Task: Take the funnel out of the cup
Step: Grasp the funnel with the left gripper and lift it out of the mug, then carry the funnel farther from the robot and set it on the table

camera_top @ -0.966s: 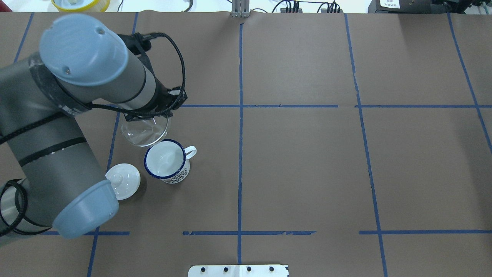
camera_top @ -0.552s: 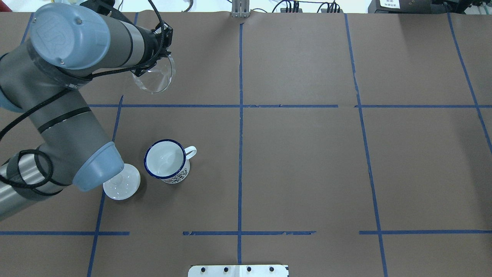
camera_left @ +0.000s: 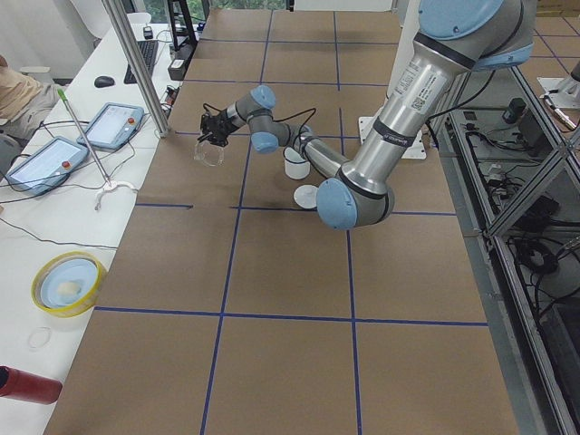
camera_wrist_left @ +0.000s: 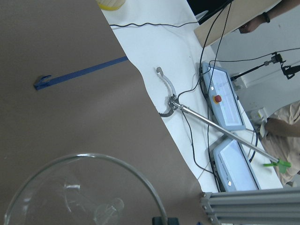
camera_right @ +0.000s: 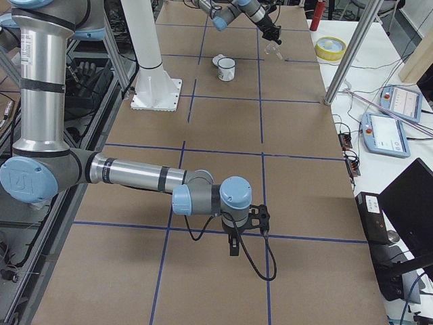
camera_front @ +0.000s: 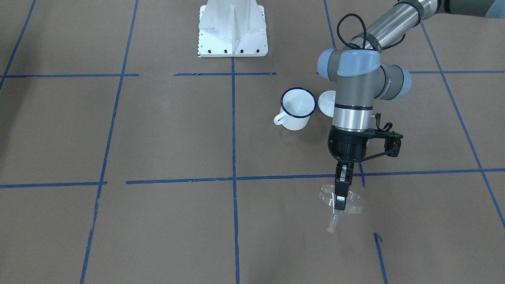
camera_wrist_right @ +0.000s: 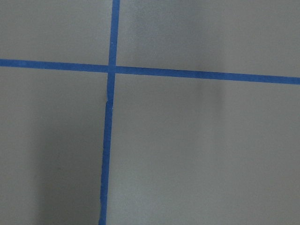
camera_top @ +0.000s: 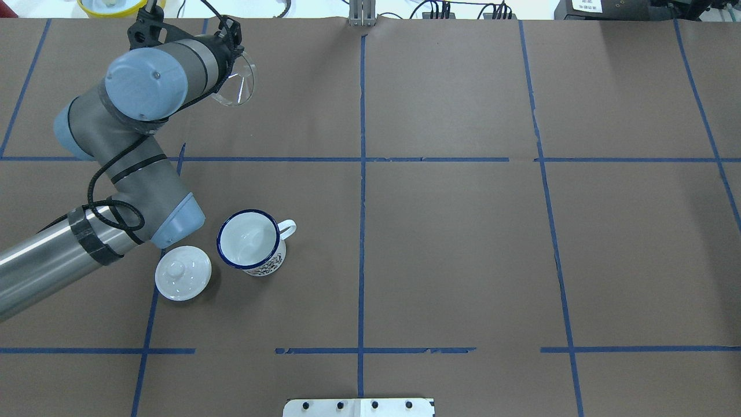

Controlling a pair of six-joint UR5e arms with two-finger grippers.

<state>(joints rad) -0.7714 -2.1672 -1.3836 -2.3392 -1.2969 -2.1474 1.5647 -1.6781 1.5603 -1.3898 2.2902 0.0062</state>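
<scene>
The clear funnel (camera_front: pixel 354 204) hangs above the brown table, spout pointing down and tilted. My left gripper (camera_front: pixel 340 204) is shut on its rim. In the overhead view the funnel (camera_top: pixel 238 86) is near the table's far left edge, well away from the cup. The white cup (camera_top: pixel 251 241) with a dark blue rim stands upright and empty, handle to the right. It also shows in the front view (camera_front: pixel 298 105). The left wrist view shows the funnel's round mouth (camera_wrist_left: pixel 84 192) from close up. My right gripper (camera_right: pixel 233 245) shows only in the right side view, empty above the table, so I cannot tell whether it is open or closed.
A white knobbed lid (camera_top: pixel 183 272) lies just left of the cup. A yellow bowl (camera_top: pixel 120 6) and cables sit beyond the table's far edge. The white robot base (camera_front: pixel 232 29) stands at the near middle. A metal post (camera_top: pixel 362 13) stands at the far edge.
My left arm has carried the funnel from just beside the cup away toward the table's far left edge. The cup and lid have not moved.
</scene>
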